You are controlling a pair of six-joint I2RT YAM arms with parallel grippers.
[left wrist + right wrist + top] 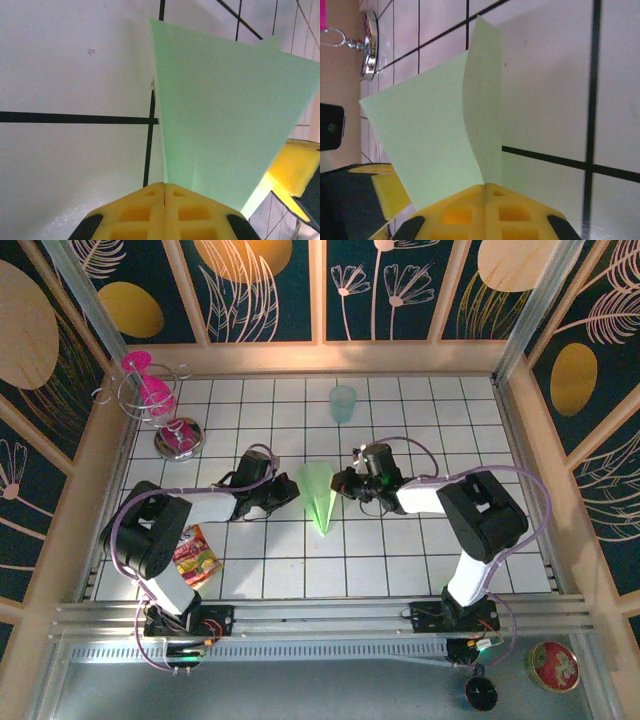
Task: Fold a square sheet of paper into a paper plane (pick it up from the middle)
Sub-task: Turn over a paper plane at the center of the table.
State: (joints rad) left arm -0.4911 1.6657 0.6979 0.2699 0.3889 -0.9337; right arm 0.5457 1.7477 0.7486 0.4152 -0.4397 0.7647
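Note:
The square sheet of paper stands folded into the paper plane (319, 496), a light green pointed dart at the table's middle with its tip toward the near edge. My left gripper (296, 493) is shut on the dart's left side, my right gripper (340, 483) on its right side. In the left wrist view the green wing (225, 115) rises from between the closed yellow pads of the left gripper (165, 185). In the right wrist view the curved paper (440, 135) leaves the closed pads of the right gripper (485, 185).
A translucent teal cup (343, 403) stands at the back. At the back left are a pink object on a wire stand (150, 390) and a round metal dish (178, 438). A snack packet (196, 555) lies by the left arm. Wooden walls ring the tiled table.

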